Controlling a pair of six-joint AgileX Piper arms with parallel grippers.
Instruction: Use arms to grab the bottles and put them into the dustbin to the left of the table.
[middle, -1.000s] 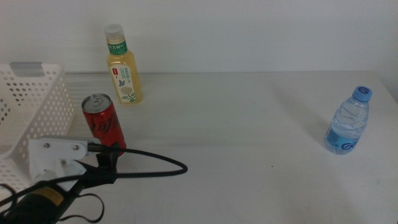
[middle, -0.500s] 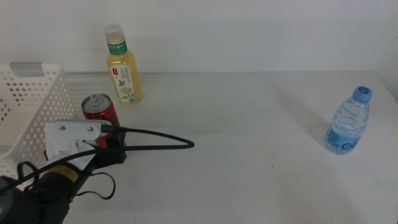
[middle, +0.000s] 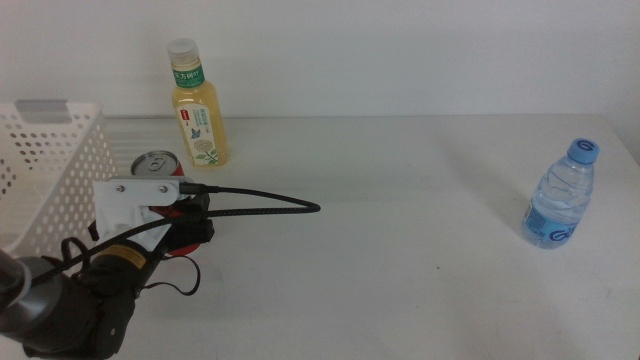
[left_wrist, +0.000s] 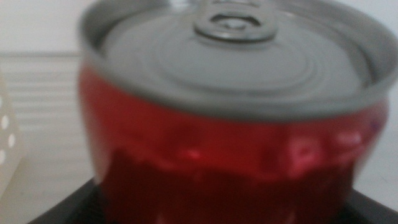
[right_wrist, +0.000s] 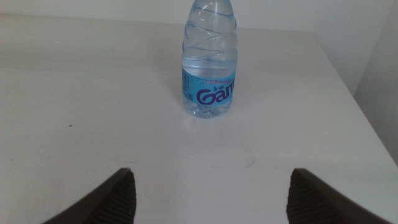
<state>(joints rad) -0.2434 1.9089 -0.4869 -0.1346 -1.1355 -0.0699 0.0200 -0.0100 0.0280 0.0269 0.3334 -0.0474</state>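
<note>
A slim red soda can (middle: 156, 163) stands on the white table (middle: 400, 240) beside the dustbin, a white holed basket at the left. My left gripper (middle: 178, 212) is right at the can, jaws open on either side of it. The can (left_wrist: 230, 124) fills the left wrist view. A yellow-drink bottle (middle: 198, 118) with white cap stands upright behind the can. A small water bottle (middle: 561, 198) with blue cap stands at the far right. My right gripper (right_wrist: 211, 196) is open and empty, some way short of the water bottle (right_wrist: 209, 68); it is out of the middle view.
The left arm's white bracket (middle: 135, 200) and ribbed black cable (middle: 260, 208) hide most of the can from the middle view. The table's right edge (right_wrist: 367, 118) runs close to the water bottle.
My left arm has moved forward toward the far side, bringing its gripper up around the red can. The bottles, the can and the basket have not moved.
</note>
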